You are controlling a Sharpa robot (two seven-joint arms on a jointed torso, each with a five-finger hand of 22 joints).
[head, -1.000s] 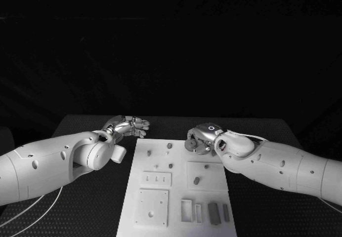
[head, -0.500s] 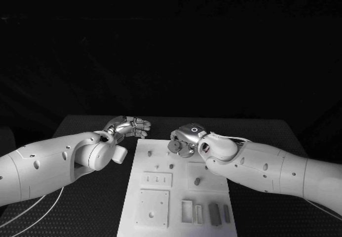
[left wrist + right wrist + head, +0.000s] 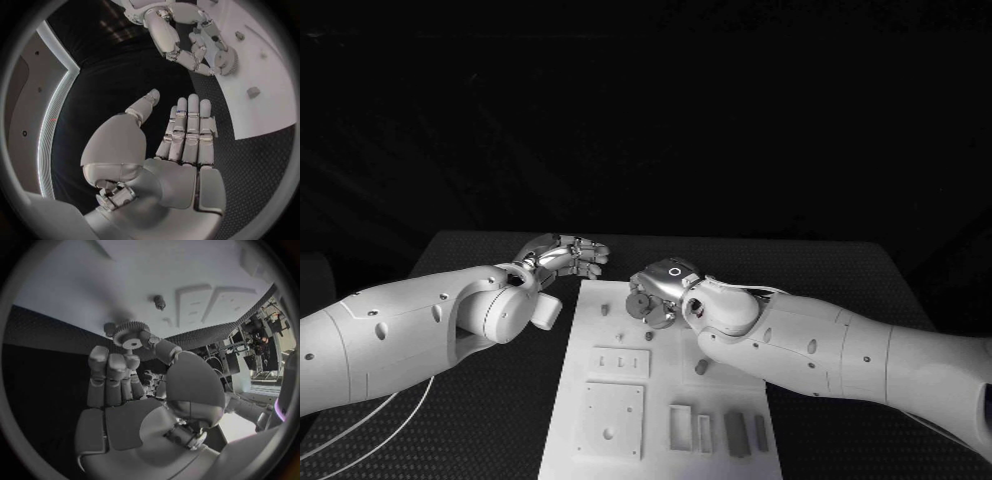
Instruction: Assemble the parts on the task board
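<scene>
There are no words, numbers or signs to read on anything in these pictures.

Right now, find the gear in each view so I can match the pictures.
Head view: the gear is in the right hand, over the board's far end.
Left wrist view: gear at the other hand's fingertips.
Right wrist view: gear above the fingers.
Shared landmark: the white board.

The right forearm covers the right middle of the task board [image 3: 589, 420] in the head view, hiding part of a raised block there. The board's near edge is cut off by the picture's bottom. The small pegs [image 3: 606, 311] at the far end are too small to tell apart.
</scene>
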